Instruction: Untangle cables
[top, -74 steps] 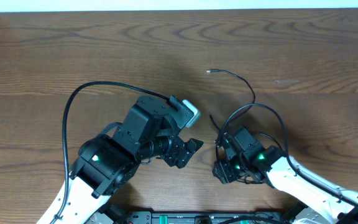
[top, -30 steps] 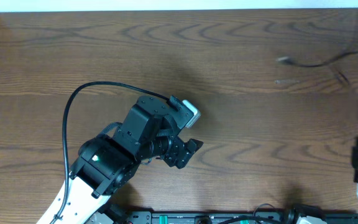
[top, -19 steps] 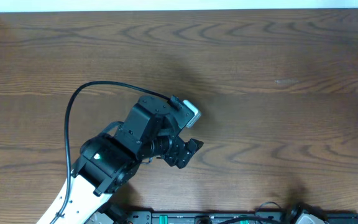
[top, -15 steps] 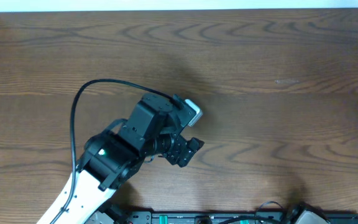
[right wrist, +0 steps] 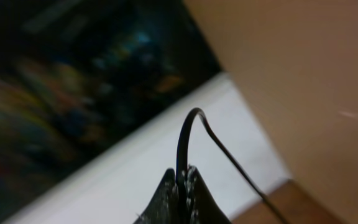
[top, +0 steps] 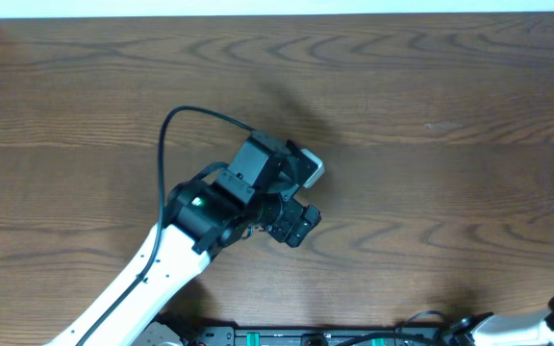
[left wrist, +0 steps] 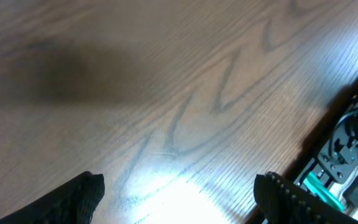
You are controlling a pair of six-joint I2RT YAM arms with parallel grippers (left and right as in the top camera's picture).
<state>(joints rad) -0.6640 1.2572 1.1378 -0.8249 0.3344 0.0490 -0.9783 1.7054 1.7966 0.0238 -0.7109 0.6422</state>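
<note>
In right tool (right wrist: 182, 179) | black cable (right wrist: 180, 142) pinched (arches upward)

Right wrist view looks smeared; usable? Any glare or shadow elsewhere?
Right wrist: background badly blurred; only the right gripper and the black cable pinched in it read clearly. Left wrist: glare patch on the table below the open left gripper, soft dark shadow upper left. Overhead: sharp, no glare.

Wood-grain table (top: 431, 86) (slight sheen), matt black fingers (left wrist: 79, 196)
</note>
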